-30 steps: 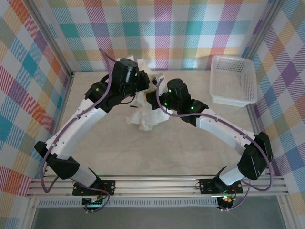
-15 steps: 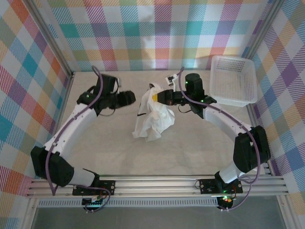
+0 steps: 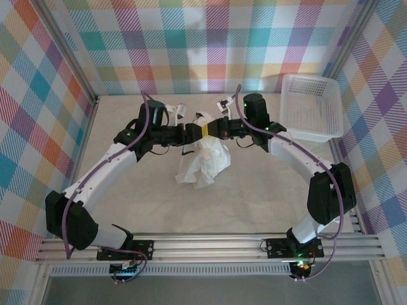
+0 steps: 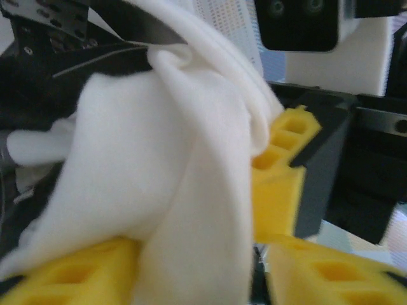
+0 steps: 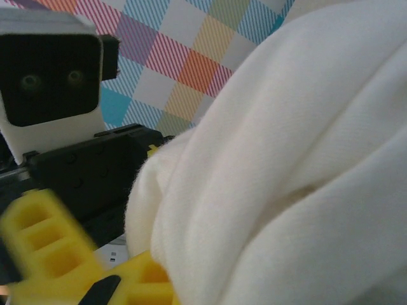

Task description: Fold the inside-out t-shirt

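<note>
The inside-out t-shirt (image 3: pixel 205 162) is a bunched cream bundle hanging over the middle of the table, its lower end on the tabletop. My right gripper (image 3: pixel 208 129) is shut on its top edge, and cloth (image 5: pixel 286 159) drapes over the yellow fingers (image 5: pixel 137 286). My left gripper (image 3: pixel 193 132) faces it from the left, nearly tip to tip. Its yellow fingers (image 4: pixel 70 273) stand apart around a fold of the shirt (image 4: pixel 159 159), with a dark gap between the cloth and the right finger. The right gripper's yellow finger (image 4: pixel 286 165) sits just beyond that fold.
A white mesh basket (image 3: pixel 311 108) stands at the back right corner. Checked walls close the table at the back and both sides. Both arms arch over the table's middle, and bare tabletop lies in front of the shirt.
The left gripper let go of the shirt, swung away to the left, then came back to the cloth beside the right gripper. The right gripper held the shirt's top nearly in place.
</note>
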